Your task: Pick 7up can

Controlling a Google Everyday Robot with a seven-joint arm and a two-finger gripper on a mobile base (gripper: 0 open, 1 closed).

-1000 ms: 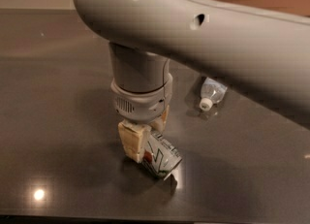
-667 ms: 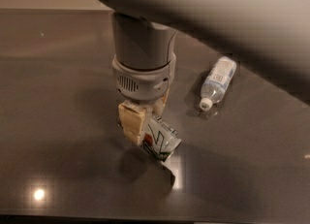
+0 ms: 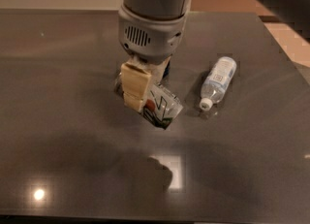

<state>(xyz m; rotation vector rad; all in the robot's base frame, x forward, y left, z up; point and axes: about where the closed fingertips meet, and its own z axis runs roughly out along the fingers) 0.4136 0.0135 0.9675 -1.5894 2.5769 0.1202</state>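
The 7up can [image 3: 160,105], silver-white with green lettering and a red spot, hangs tilted above the dark table, its shadow lying below it. My gripper [image 3: 140,89] is at the centre of the view, under the grey wrist, and is shut on the can. One cream-coloured finger pad [image 3: 134,86] presses on the can's near side; the other finger is hidden behind the can.
A clear plastic bottle [image 3: 218,82] with a white cap lies on its side to the right of the can. The dark glossy table [image 3: 68,136] ends at its right edge near the tan floor [image 3: 290,39]. A dark blue object peeks out behind the wrist.
The arm has risen and lifted the can off the table. The arm has moved aside, so the bottle now shows in full to the right.
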